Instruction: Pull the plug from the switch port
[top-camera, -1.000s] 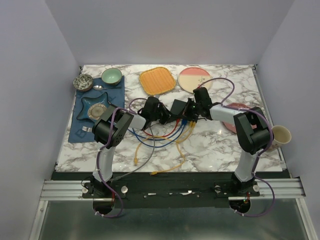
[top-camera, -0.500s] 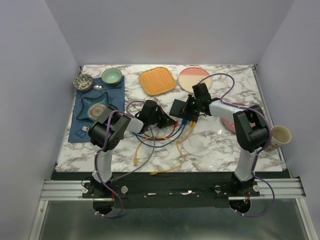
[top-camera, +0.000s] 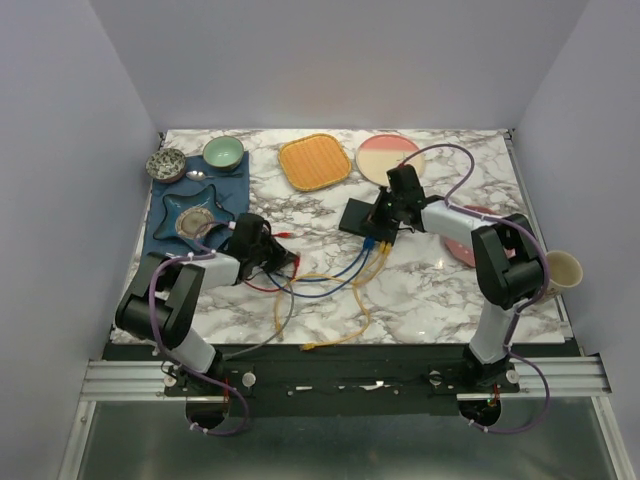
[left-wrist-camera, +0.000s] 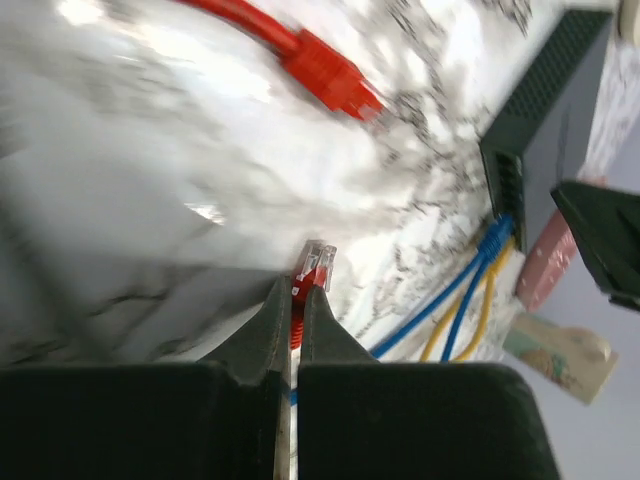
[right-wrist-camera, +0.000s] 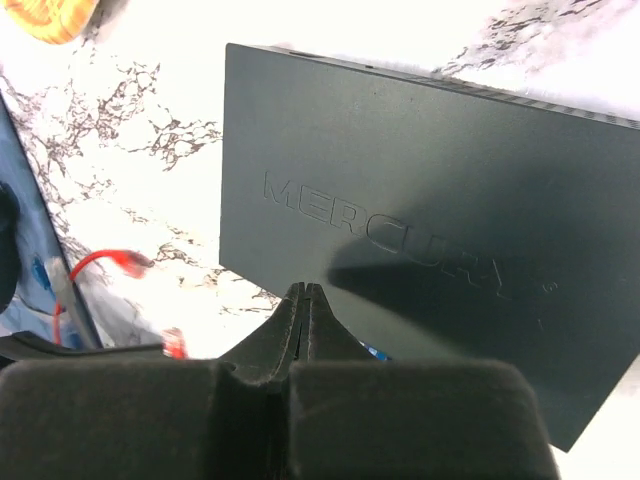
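Top external view is showing the marble table, with the switch lying near its middle, just below the orange plate. The right gripper is resting its tips on the switch lid, fingers pressed together and holding nothing. Well to the left, the left gripper is pinching the red plug tight, clear of the ports. Blue and yellow cables are sitting in the ports.

The top view looks down from the near edge over the whole table. The left wrist view skims low across it toward the switch; the right wrist view sits close above that switch.
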